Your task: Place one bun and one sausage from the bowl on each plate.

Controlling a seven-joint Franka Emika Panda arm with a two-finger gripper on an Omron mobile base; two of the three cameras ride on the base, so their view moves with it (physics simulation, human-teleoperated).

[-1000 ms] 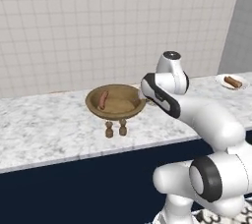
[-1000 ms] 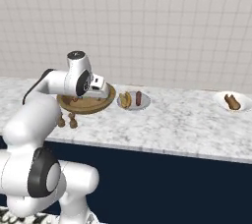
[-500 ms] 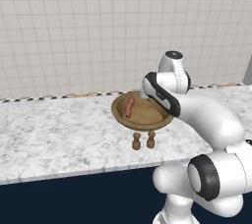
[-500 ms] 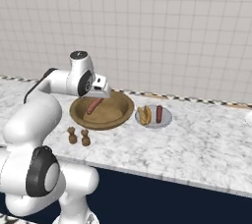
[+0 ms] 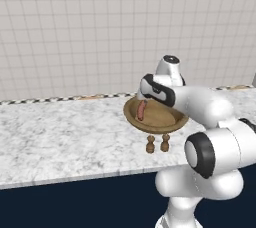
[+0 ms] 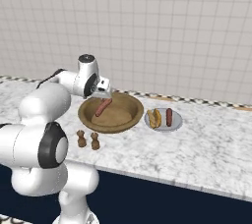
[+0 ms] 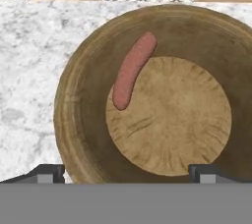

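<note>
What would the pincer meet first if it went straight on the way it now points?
Most likely the sausage in the wooden bowl: the open pincer points down almost straight at it.

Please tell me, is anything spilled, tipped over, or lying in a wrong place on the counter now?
Nothing stands out. One sausage lies inside the wooden bowl, partly up its sloped wall. The grey plate beside the bowl holds a bun and another sausage side by side. The two small shakers stand upright in front of the bowl.
</note>
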